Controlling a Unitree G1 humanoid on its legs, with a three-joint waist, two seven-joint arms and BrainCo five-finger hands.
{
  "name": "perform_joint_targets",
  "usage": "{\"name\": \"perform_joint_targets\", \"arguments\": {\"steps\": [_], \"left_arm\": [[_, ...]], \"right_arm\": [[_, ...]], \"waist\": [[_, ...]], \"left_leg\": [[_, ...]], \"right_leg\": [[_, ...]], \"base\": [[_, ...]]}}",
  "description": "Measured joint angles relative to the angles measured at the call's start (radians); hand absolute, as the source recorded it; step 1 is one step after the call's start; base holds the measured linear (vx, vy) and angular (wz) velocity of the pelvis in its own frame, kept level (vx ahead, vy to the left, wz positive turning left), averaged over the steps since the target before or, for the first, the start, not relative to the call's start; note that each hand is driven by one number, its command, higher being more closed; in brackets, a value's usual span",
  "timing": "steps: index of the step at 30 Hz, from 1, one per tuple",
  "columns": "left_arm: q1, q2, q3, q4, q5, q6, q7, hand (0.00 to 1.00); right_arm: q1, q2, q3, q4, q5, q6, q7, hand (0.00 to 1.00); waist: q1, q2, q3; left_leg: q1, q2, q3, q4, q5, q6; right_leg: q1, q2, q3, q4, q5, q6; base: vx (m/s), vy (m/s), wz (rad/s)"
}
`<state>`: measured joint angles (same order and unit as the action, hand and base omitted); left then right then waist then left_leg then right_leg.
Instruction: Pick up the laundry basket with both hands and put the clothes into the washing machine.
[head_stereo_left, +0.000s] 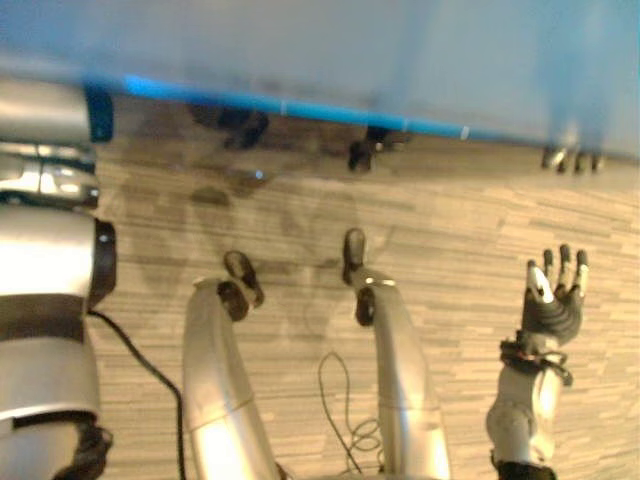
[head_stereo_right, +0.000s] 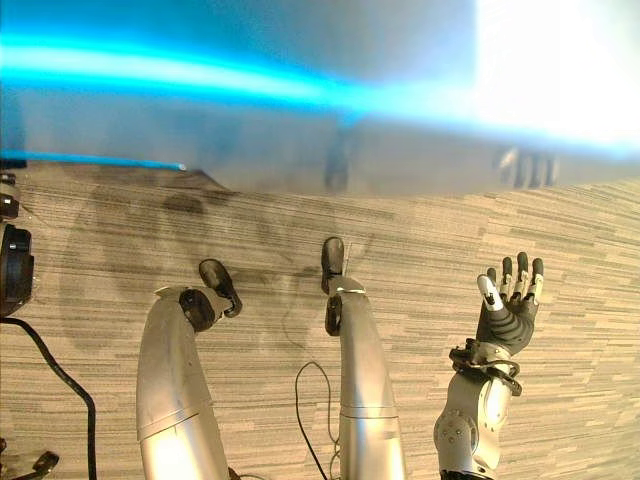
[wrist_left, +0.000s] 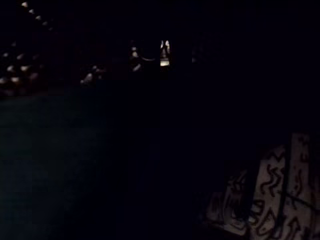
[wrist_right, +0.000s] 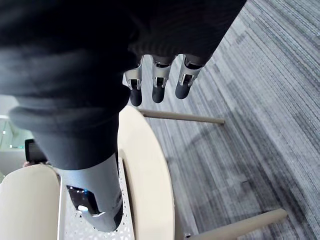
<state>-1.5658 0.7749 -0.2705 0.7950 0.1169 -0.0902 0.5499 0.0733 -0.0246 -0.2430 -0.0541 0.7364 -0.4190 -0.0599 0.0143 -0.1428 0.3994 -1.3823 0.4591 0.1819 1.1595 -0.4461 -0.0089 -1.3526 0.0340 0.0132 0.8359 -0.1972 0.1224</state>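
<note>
My right hand (head_stereo_left: 552, 300) hangs low on the right over the carpet, palm down, open and holding nothing. Its fingers (wrist_right: 157, 82) are straight in the right wrist view. My left arm (head_stereo_left: 45, 260) rises along the left edge and runs up under a pale grey-blue surface with a bright blue edge (head_stereo_left: 330, 60) that spans the top of both eye views. The left wrist view is almost black; a white cloth with dark squiggles (wrist_left: 270, 200) lies in that dark space. A white perforated surface (wrist_right: 90, 227) shows beside my right arm; I cannot tell whether it is the basket.
Striped grey carpet (head_stereo_right: 560, 230) covers the floor. A cream round-edged piece of furniture (wrist_right: 145, 170) on thin pale legs stands close by my right hand. Dark reflections of my feet show under the blue edge.
</note>
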Motion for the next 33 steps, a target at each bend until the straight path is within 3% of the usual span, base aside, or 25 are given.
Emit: {"name": "perform_joint_targets", "arguments": {"steps": [5, 13, 18, 21, 23, 26, 31, 33], "left_arm": [[0.001, -0.032, 0.103, 0.032, -0.06, 0.012, -0.031, 0.0], [0.001, -0.122, 0.2, 0.128, -0.209, 0.053, -0.155, 0.0], [0.024, -0.126, 0.254, 0.127, -0.191, 0.066, -0.18, 0.0], [0.088, -0.128, 0.283, 0.126, -0.107, 0.07, -0.211, 0.0], [0.16, -0.128, 0.284, 0.13, -0.085, 0.083, -0.294, 0.0], [0.185, -0.138, 0.283, 0.155, -0.086, 0.093, -0.363, 0.0], [0.184, -0.148, 0.313, 0.151, -0.107, 0.089, -0.372, 0.0], [0.186, -0.169, 0.363, 0.135, -0.13, 0.081, -0.342, 0.0]], "right_arm": [[0.0, 0.006, 0.02, 0.001, 0.0, 0.007, 0.007, 0.0], [0.0, 0.008, 0.021, 0.001, 0.0, 0.037, 0.016, 0.0], [0.0, 0.007, 0.029, 0.001, 0.0, 0.041, 0.017, 0.0], [-0.003, 0.007, 0.043, 0.001, 0.0, 0.053, 0.019, 0.0], [-0.016, 0.008, 0.049, 0.001, 0.0, 0.058, 0.022, 0.0], [-0.027, 0.008, 0.049, 0.001, 0.0, 0.074, 0.034, 0.0], [-0.027, 0.008, 0.049, 0.001, 0.01, 0.076, 0.043, 0.0], [-0.027, 0.008, 0.049, 0.001, 0.01, 0.076, 0.043, 0.0]], "waist": [[0.0, 0.0, -0.001], [-0.004, 0.008, -0.008], [-0.004, 0.009, -0.01], [-0.003, 0.011, -0.012], [-0.002, 0.011, -0.012], [-0.003, 0.011, -0.012], [-0.001, 0.01, -0.012], [-0.001, 0.01, -0.011]], "left_leg": [[-0.005, 0.012, -0.011, -0.005, 0.0, 0.0], [-0.019, 0.013, -0.032, -0.006, 0.003, -0.006], [-0.021, 0.013, -0.033, -0.007, 0.004, -0.006], [-0.023, 0.013, -0.035, -0.01, 0.005, -0.008], [-0.022, 0.013, -0.035, -0.012, 0.006, -0.011], [-0.021, 0.013, -0.035, -0.018, 0.013, -0.021], [-0.02, 0.01, -0.042, -0.017, 0.016, -0.026], [-0.018, 0.007, -0.045, -0.015, 0.021, -0.023]], "right_leg": [[0.01, -0.002, -0.026, -0.021, 0.001, 0.002], [0.011, -0.003, -0.047, -0.021, 0.019, -0.002], [0.011, -0.003, -0.047, -0.026, 0.024, 0.0], [0.011, -0.003, -0.05, -0.026, 0.025, -0.001], [0.01, -0.003, -0.051, -0.024, 0.025, -0.001], [0.01, -0.004, -0.051, -0.021, 0.025, -0.002], [0.01, -0.01, -0.059, -0.002, 0.028, -0.004], [0.01, -0.017, -0.065, 0.013, 0.03, -0.007]], "base": [[-0.01, 0.057, -0.07], [-0.01, 0.04, 0.04], [-0.01, 0.053, -0.01], [-0.01, 0.049, 0.02], [-0.01, 0.04, 0.04], [-0.01, 0.032, 0.08], [0.0, 0.032, 0.09], [0.0, 0.034, 0.12]]}}
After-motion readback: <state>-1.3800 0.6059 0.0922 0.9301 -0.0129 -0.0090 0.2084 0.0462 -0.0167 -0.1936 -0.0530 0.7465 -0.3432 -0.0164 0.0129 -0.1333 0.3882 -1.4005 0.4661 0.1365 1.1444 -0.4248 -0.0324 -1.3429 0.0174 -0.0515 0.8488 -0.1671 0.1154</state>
